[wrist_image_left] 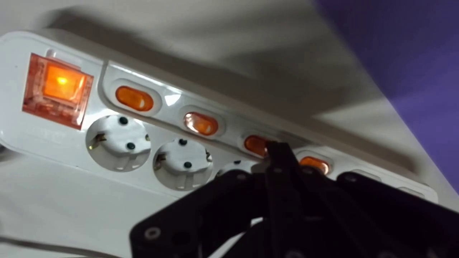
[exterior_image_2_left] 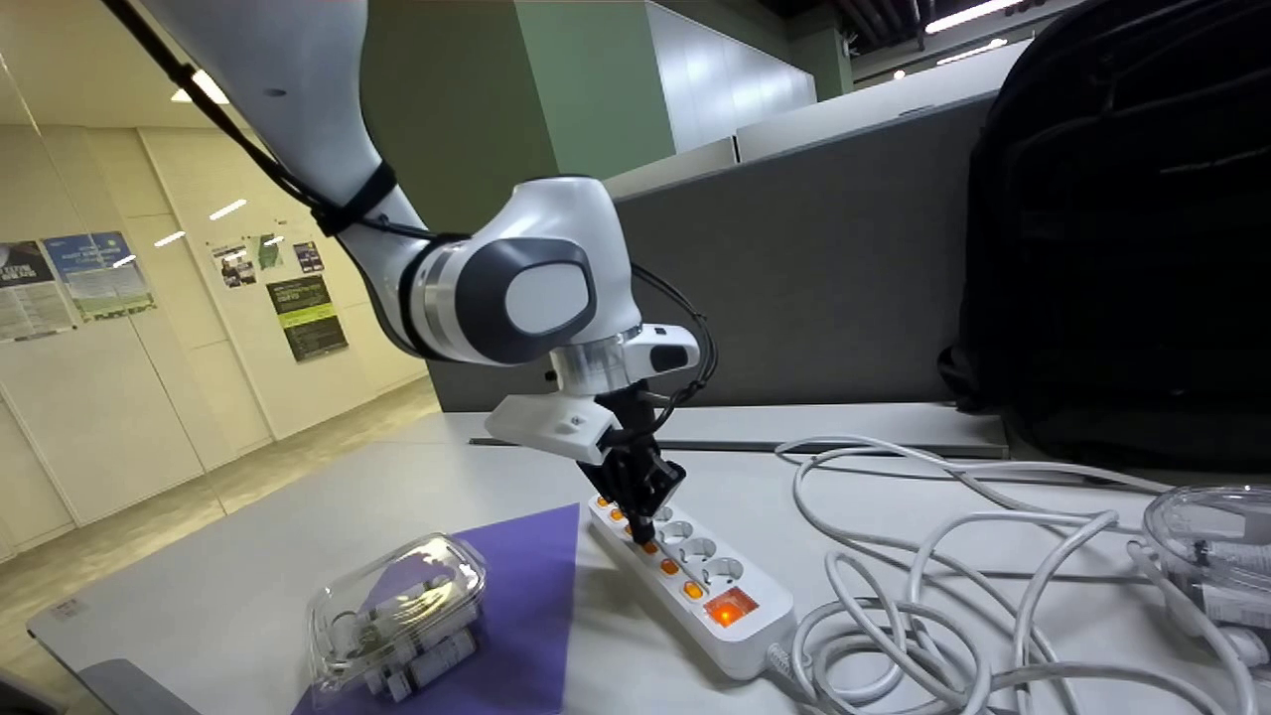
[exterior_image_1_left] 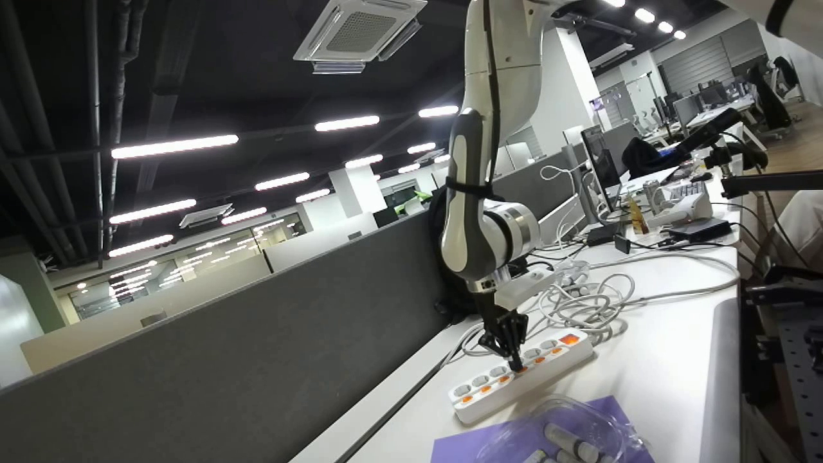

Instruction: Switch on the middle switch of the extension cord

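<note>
The extension cord (exterior_image_2_left: 685, 564), laid on the surface (exterior_image_2_left: 248, 566) beside the purple sheet (exterior_image_2_left: 531, 616), is judged light, rigid and slide-prone (best pressed on the switch, not grasped), with a middle switch (wrist_image_left: 254, 144) partly hidden by the clenched, seemingly empty tool (exterior_image_2_left: 643, 532) and looped cable (exterior_image_2_left: 1053, 672) crowding the cord's lit end (exterior_image_2_left: 730, 607).

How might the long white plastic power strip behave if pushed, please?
The long white plastic power strip is probably stiff, given its straight, boxy shape. Lying flat, it seems unlikely to roll. Its coiled white cable might drag if it slides.
</note>
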You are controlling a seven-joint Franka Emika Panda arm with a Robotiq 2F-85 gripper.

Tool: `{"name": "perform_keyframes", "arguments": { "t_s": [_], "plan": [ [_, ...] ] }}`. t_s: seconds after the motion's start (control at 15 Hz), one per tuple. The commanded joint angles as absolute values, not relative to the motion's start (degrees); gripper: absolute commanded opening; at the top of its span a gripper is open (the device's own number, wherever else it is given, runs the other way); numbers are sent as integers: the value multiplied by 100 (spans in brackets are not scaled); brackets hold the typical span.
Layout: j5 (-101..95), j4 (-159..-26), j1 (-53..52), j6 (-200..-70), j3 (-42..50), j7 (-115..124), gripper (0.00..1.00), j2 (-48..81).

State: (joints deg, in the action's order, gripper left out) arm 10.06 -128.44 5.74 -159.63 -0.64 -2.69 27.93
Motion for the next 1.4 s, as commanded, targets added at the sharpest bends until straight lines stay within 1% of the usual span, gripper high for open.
{"name": "perform_keyframes", "arguments": {
  "t_s": [0.0,0.4,0.87,1.33],
  "plan": [
    [927,-12679,511,-15777,46,17,0,2870],
    [726,-12610,312,-15741,240,196,0,3016],
    [-143,-12578,-455,-15916,875,900,0,3316],
    [-791,-12541,-979,-16022,1376,1516,0,3605]
  ]
}}
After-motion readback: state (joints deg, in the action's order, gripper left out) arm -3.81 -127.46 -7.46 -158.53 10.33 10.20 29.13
